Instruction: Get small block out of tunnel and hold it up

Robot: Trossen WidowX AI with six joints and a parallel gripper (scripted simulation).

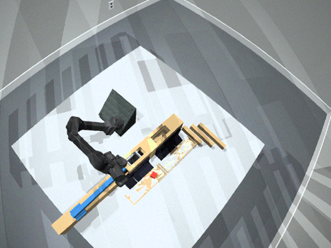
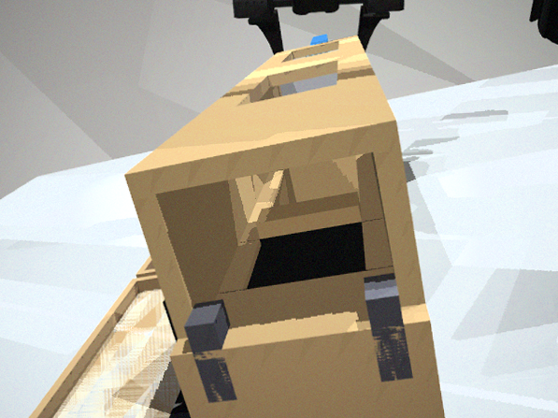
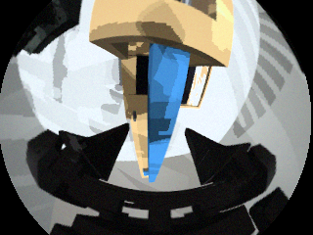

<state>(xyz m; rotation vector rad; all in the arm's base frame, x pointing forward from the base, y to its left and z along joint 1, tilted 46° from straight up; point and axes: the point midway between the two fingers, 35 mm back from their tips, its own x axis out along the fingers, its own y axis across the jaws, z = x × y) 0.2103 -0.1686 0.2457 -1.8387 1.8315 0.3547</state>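
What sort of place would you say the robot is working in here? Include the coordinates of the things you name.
Probably a robotics lab or test room: an arm (image 1: 90, 154) bolted to a stand, a wooden tunnel (image 1: 173, 120) (image 2: 308, 110) on a white table (image 1: 192, 212), and a wall outlet (image 1: 111, 4).
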